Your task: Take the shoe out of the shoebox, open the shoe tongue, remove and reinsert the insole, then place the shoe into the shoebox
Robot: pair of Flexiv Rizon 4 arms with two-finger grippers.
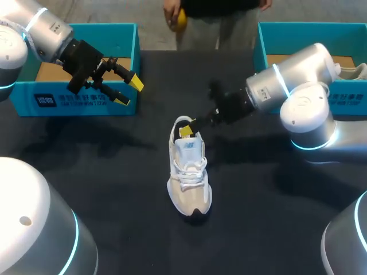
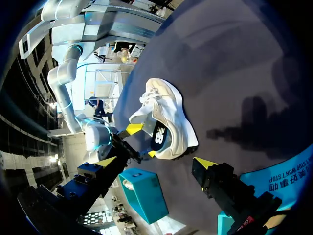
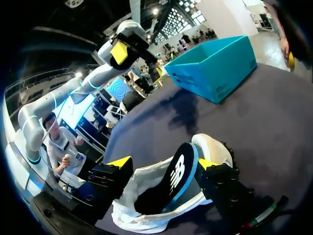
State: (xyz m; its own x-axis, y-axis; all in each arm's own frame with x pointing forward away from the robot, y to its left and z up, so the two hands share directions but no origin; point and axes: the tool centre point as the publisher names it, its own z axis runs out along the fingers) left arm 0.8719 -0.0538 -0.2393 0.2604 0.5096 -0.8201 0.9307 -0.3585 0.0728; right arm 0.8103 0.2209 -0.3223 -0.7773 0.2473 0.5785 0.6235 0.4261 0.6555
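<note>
Two spread tools: left tool (image 1: 129,91) near the lettered blue shoebox (image 1: 80,103), right tool (image 1: 188,126) astride the logo-marked dark insole (image 3: 178,176) of the shoe (image 1: 192,184).

The shoe (image 1: 189,172) was seen in white and cream, with white laces and a black toe tip. Its insole (image 3: 178,176) was shown in dark navy, edged in teal and marked with a white logo. The left box (image 1: 86,94) and right box (image 1: 264,46) were coloured teal, printed in black, with brown inside. The surface (image 1: 114,189) was covered in black. The left arm (image 1: 40,28) and right arm (image 1: 298,69) were finished in silver-grey with glowing blue rings. The left claw (image 1: 129,90) and right claw (image 1: 188,127) were coloured black and yellow.
</note>
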